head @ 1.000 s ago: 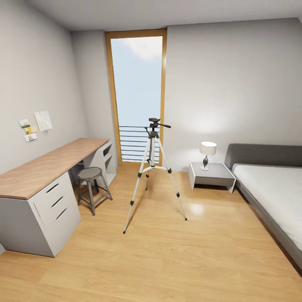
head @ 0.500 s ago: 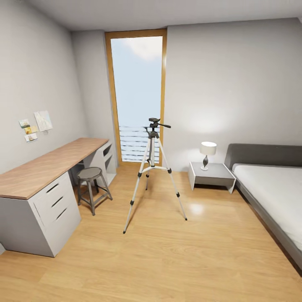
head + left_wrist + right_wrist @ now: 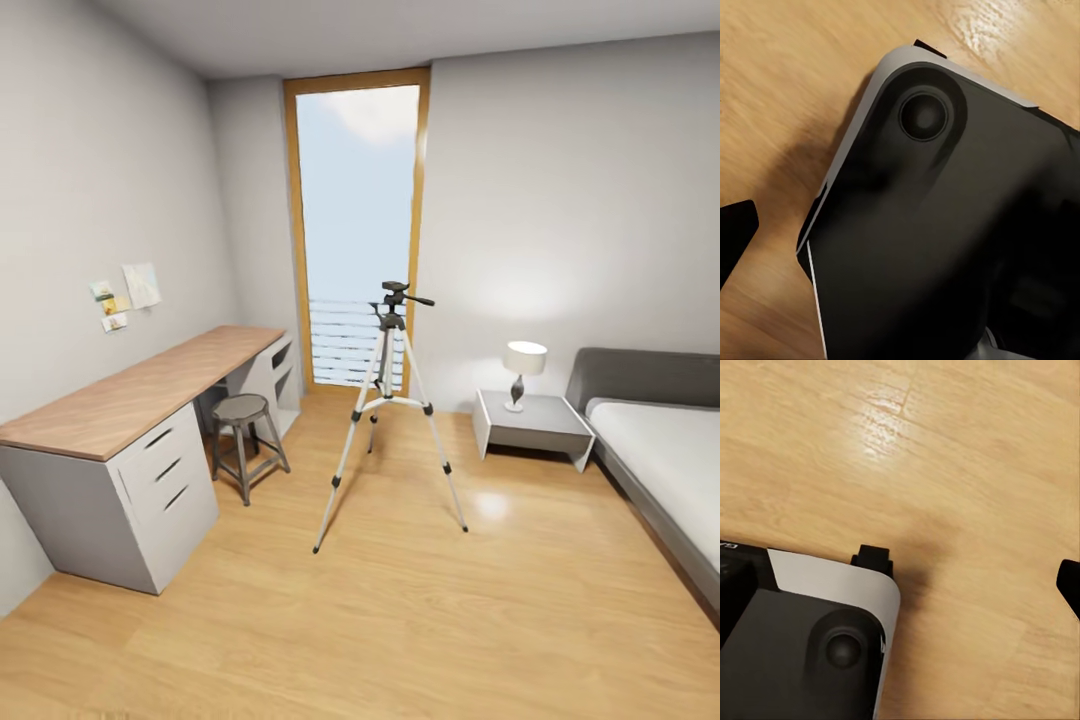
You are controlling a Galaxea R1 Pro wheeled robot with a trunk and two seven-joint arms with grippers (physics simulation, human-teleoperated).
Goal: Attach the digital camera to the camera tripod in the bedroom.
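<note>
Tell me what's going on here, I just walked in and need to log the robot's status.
Nothing is being handled right now. The head view looks into the bedroom, where the camera tripod stands on the wood floor in front of the tall window, its head bare. A stool sits by the long desk, with a nightstand, lamp and bed to the right. Both wrist views look down at the floor and the robot's dark base.
</note>
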